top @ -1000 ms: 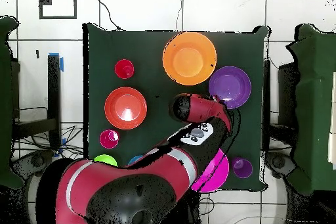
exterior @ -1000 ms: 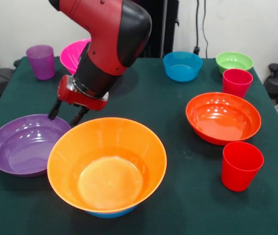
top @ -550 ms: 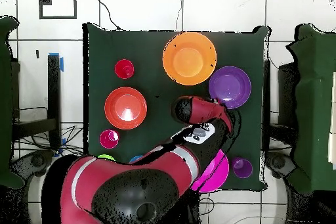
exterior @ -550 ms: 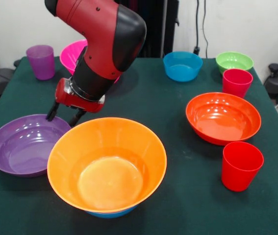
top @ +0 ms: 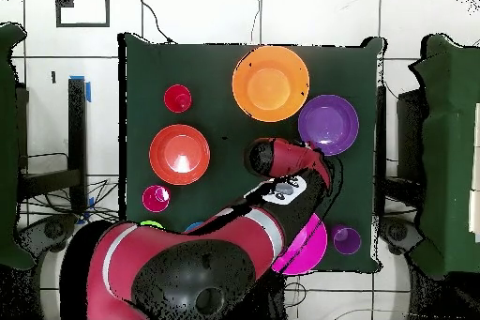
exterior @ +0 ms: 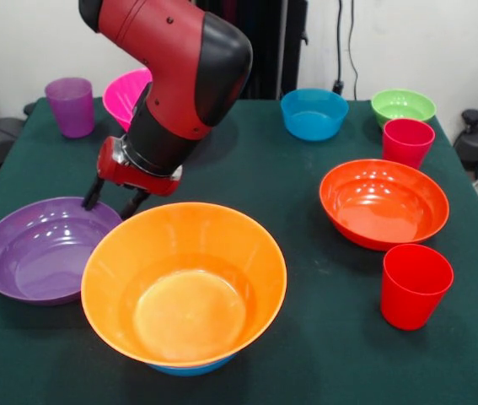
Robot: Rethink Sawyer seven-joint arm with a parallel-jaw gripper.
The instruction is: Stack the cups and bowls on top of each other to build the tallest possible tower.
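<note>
pink bowl (exterior: 126, 91) half hidden behind arm, end effector (exterior: 114, 198) spread, empty

The arm (exterior: 179, 76) covers much of the pink bowl (exterior: 129, 91) in the front view, leaving only its left part showing; from overhead the same bowl (top: 309, 246) is half buried under the arm. A blue bowl (exterior: 190, 368) beneath the orange bowl (exterior: 184, 283) shows only as a thin sliver at the bottom. In the overhead view the claw is hidden under the arm's wrist, and the small green bowl (top: 150, 226) and blue bowl (top: 192, 227) appear, seemingly, as mere slivers beside the arm.
</note>
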